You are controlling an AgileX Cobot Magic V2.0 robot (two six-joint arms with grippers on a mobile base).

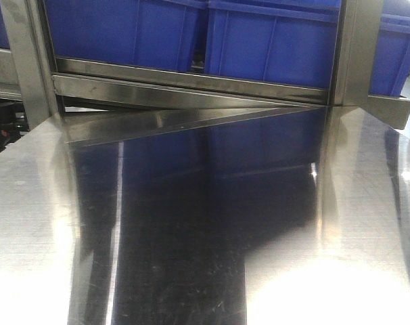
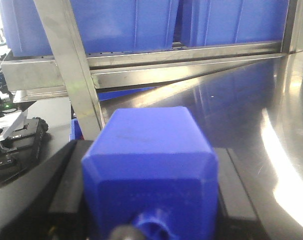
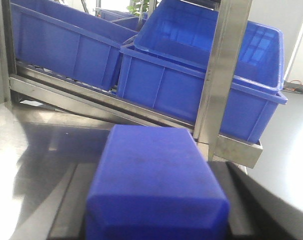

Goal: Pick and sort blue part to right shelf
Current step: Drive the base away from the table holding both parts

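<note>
Shiny metal table (image 1: 191, 271), metal shelf (image 1: 191, 91) just behind it, big blue bins (image 1: 124, 30) side by side on the shelf

Left gripper (image 2: 151, 150): matte black, blocky flat fingers (image 2: 66, 200) either side of blue part (image 2: 149, 165) | right gripper (image 3: 156, 167): dark smooth slabs, same sides

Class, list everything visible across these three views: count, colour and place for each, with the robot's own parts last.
Brushed steel table top: one, silver, foreground.
Steel-framed rack: one, silver, behind the table top.
Large blue plastic bins: at least three, blue, on the rack.
Black equipment: count unclear, black, left of the rack, lower down.
Chamfered blue plastic block: one, blue, between the left fingers.
Rectangular blue plastic block: one, blue, between the right fingers.
Left fingers: two, black, flanking the chamfered block.
Right fingers: two, dark, flanking the rectangular block.
</note>
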